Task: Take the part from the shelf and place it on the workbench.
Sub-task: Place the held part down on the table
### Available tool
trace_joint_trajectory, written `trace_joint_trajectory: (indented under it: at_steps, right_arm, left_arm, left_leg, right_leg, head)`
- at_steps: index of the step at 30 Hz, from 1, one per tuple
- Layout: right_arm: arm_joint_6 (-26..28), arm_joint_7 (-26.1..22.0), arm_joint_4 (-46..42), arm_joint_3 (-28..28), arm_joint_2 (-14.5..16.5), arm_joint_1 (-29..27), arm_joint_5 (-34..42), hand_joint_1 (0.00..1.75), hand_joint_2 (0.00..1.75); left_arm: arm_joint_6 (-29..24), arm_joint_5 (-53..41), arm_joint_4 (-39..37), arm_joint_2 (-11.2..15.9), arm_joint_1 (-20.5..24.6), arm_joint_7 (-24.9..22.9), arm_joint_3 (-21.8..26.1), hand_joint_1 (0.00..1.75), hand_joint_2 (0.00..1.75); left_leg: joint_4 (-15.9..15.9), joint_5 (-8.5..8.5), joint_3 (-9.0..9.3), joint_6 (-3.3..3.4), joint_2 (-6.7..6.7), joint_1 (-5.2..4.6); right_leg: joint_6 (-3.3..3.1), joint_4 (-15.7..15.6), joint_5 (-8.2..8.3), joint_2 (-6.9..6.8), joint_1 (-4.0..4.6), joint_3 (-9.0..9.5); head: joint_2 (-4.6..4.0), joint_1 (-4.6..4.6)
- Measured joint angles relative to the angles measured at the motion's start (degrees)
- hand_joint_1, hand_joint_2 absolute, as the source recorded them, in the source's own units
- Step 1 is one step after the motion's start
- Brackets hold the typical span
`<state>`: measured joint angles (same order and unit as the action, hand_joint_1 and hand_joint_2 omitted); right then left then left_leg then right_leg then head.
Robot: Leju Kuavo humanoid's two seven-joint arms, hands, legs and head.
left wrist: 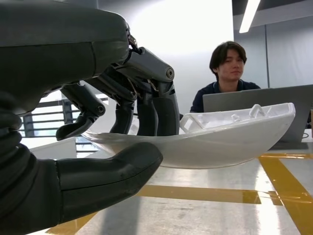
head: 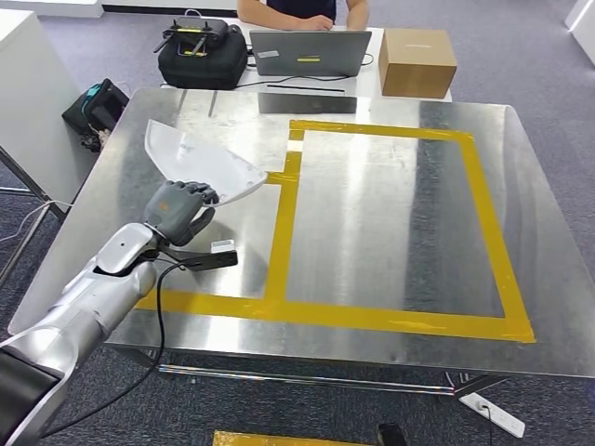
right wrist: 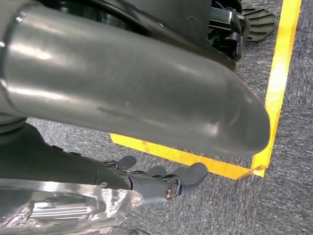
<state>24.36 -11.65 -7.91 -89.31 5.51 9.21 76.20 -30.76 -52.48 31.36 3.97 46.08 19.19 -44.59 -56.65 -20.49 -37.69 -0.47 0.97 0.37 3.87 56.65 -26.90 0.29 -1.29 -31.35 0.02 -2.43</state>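
The steel-topped bench is marked with yellow tape into a large rectangle on its right and a smaller bay on its left. The white moulded plastic part, a long shallow shell with ribs and clips on its inner face, is in the air above the bench's left portion, its pointed end over the tape along the smaller bay's far edge. From the left wrist view it looks lifted off the surface rather than resting on it.

The left hand pinches the part's near rim: dark fingers curl over the top, the thick thumb presses from beneath. The grip sits at one end, so most of the shell overhangs; I judge it may pivot or slip out if lowered quickly, and its tip could strike the bench first and skid. It may also settle straddling the tape instead of inside a bay.

The right hand hangs low over the carpet; I cannot tell whether it is spread or curled.

At the far edge sit a black case, an open laptop with a person behind it, and a brown cardboard box. No writing or brand is legible anywhere.
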Motion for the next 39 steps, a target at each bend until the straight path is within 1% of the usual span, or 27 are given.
trace_joint_trajectory:
  at_steps: [5,9,16,20,31,39]
  right_arm:
    - [0.0,0.0,0.0,0.0,0.0,0.0,0.0,0.0,0.0]
    - [0.0,0.0,0.0,0.0,0.0,0.0,0.1,0.0,0.0]
    - [-0.1,0.0,0.0,0.0,0.0,0.0,0.2,0.0,0.0]
    - [-0.1,0.0,0.0,0.0,0.0,0.0,0.2,0.0,0.0]
    - [-0.1,-0.1,0.0,0.0,0.0,0.0,0.4,0.0,0.0]
    - [-0.1,-0.1,0.0,0.0,0.0,0.0,0.8,0.0,0.0]
  left_arm:
    - [0.1,-0.2,-0.7,0.0,0.0,-0.6,0.0,1.75,1.75]
    - [0.1,-0.2,-1.1,0.0,0.0,-0.6,0.0,0.0,1.75]
    - [0.9,0.7,-1.3,0.0,0.0,0.5,0.6,0.0,1.75]
    - [1.0,0.9,-1.3,0.0,0.0,0.7,1.1,0.0,0.0]
    - [0.3,0.9,-1.3,0.3,0.0,1.4,2.1,0.0,0.0]
    - [-0.6,0.7,-1.3,0.4,-0.1,0.6,3.2,0.0,0.0]
  left_leg:
    - [0.0,0.0,0.0,0.0,0.0,0.0]
    - [0.0,0.0,0.0,0.0,0.0,0.0]
    - [0.0,0.01,0.0,0.0,0.0,0.0]
    - [0.0,0.01,0.0,0.01,0.0,0.0]
    - [0.0,0.01,0.0,0.01,0.0,-0.01]
    - [0.0,0.01,0.0,0.01,0.0,0.0]
  right_leg:
    - [0.0,0.0,0.0,0.0,0.0,0.0]
    - [0.0,0.0,0.0,0.0,0.0,0.0]
    - [0.0,0.0,0.0,0.0,0.0,0.01]
    - [0.0,0.0,0.0,-0.01,0.0,0.01]
    - [-0.01,0.0,0.0,-0.01,0.0,0.02]
    - [-0.01,0.0,0.0,-0.01,0.0,0.02]
  head:
    - [0.0,0.0]
    - [0.0,0.0]
    - [0.0,0.01]
    - [0.0,0.0]
    - [0.0,0.01]
    - [0.0,0.01]
